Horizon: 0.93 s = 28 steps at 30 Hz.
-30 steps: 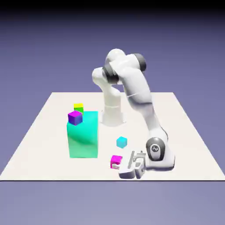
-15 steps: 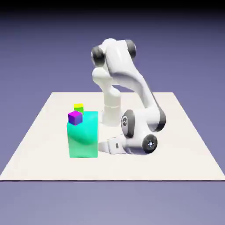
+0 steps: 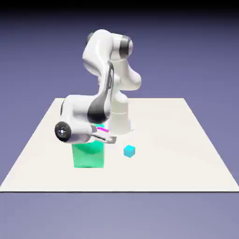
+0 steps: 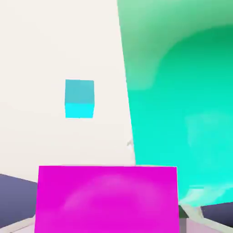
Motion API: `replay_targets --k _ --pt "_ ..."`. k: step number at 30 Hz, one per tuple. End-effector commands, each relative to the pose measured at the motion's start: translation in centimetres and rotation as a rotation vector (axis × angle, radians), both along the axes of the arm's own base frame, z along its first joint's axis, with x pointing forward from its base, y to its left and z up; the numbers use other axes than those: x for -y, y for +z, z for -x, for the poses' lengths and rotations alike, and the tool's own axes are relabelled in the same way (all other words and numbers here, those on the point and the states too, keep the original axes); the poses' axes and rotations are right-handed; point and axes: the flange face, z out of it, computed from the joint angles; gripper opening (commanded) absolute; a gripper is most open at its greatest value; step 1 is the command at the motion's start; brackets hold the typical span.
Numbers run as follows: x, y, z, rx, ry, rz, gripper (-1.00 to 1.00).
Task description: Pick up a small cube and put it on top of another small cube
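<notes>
Magenta-pink small cube (image 4: 107, 199) in closed hand (image 3: 106, 135) above teal block (image 3: 88, 154)

Magenta-pink small cube (image 4: 107, 198) held aloft beside the teal block (image 4: 182, 113).

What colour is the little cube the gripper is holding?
Magenta-pink; the small cube fills the bottom of the hand view, clearest there.
</notes>
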Motion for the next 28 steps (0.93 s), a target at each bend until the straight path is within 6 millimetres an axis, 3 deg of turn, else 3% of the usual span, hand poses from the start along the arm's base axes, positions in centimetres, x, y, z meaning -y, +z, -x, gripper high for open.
replay_targets --k 1,12,17,18,20,24,25,26,27,28 --pt "1.2 0.4 0.7 -0.005 -0.067 -0.013 -1.00" --pt "13.9 5.8 9.5 0.023 -0.800 -0.225 -1.00" --pt "16.4 3.1 15.8 -0.077 -0.992 -0.281 -1.00" --pt "17.2 3.7 16.6 -0.065 -1.044 -0.305 -1.00" --pt "17.4 3.8 16.7 -0.060 -1.055 -0.310 -1.00" --pt "12.6 0.9 15.9 -0.059 -1.055 -0.310 -1.00" --pt "12.5 0.9 15.9 -0.059 -1.055 -0.310 -1.00" --pt "12.5 0.9 15.9 -0.059 -1.055 -0.310 1.00" --pt "12.5 0.9 15.9 -0.059 -1.055 -0.310 1.00" --pt "13.8 1.6 16.0 -0.058 -1.056 -0.311 1.00"
